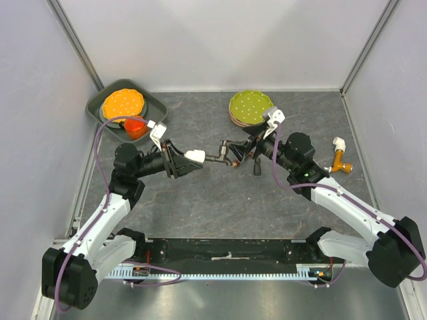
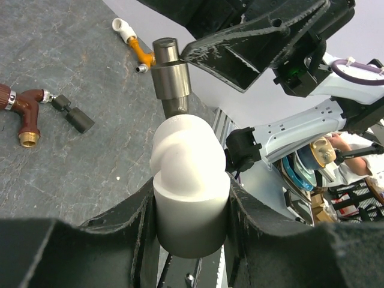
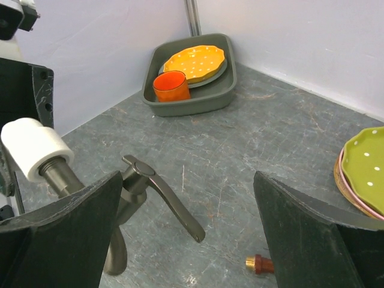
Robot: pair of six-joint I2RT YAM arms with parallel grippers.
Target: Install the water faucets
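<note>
Elbow point(image 2: 186, 150) pinched in left gripper point(image 2: 192, 204), seated on the stem of the grey tap point(image 3: 162, 198). We find right gripper point(image 3: 187, 204) spread wide, grey tap beside one finger.

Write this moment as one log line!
left gripper: shut on white elbow fitting | grey tap: stem meets elbow | right gripper: open, one finger by tap | reddish-brown tap: untouched

Bright, even light; soft shadows; wrist foregrounds seem blurred.
</note>
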